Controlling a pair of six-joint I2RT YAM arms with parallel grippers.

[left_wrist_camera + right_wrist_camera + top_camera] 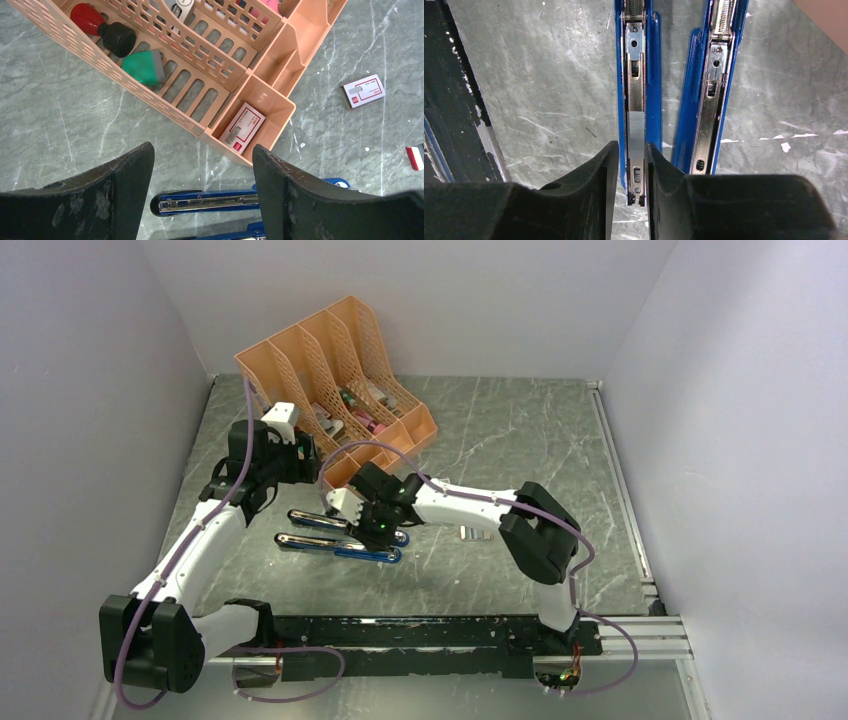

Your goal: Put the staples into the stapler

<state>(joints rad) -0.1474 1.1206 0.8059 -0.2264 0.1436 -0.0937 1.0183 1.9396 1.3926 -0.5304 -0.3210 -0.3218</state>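
Note:
Two blue staplers lie opened flat on the table, side by side. In the right wrist view the staples (636, 131), a short grey strip, lie in the metal channel of the left stapler (636, 75). The other stapler (711, 85) lies beside it. My right gripper (632, 147) hovers over that channel's near end, jaws a narrow gap apart, straddling the strip's near end and gripping nothing. My left gripper (202, 155) hangs wide open and empty above the table, with one stapler's rounded end (210, 202) below it.
An orange mesh file organiser (330, 390) stands at the back left. One white-and-red staple box (242, 127) sits in its front compartment, and a red-and-black stamp (102, 27) and a green item (144, 67) lie in a slot. Another box (364, 91) lies on the table.

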